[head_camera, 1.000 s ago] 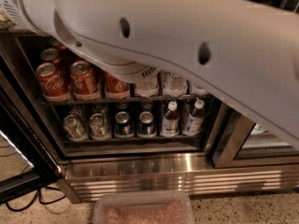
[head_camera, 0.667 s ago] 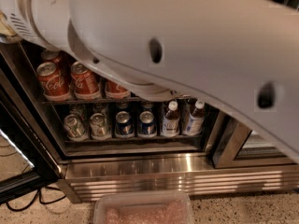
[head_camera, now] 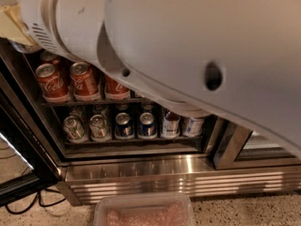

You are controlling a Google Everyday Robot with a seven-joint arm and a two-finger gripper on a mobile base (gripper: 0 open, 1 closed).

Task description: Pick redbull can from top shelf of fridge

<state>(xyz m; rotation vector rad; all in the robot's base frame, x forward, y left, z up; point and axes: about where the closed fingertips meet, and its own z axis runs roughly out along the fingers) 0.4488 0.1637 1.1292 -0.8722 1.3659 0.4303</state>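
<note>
The big white arm point(head_camera: 188, 55) blocks the upper right of the open fridge point(head_camera: 141, 173), the gripper is at the top left edge, the cola cans and the cans below them show, and the pick seems unfinished.

Upright in a row: red cola cans point(head_camera: 52, 81). In the row beneath: silver cans point(head_camera: 75, 128), blue cans point(head_camera: 124, 125), two pale-labelled drinks point(head_camera: 170, 124). Down on the speckled floor point(head_camera: 244, 211): a clear plastic tub point(head_camera: 143, 211) of pinkish contents. Left of it, black cables point(head_camera: 28, 201).
</note>
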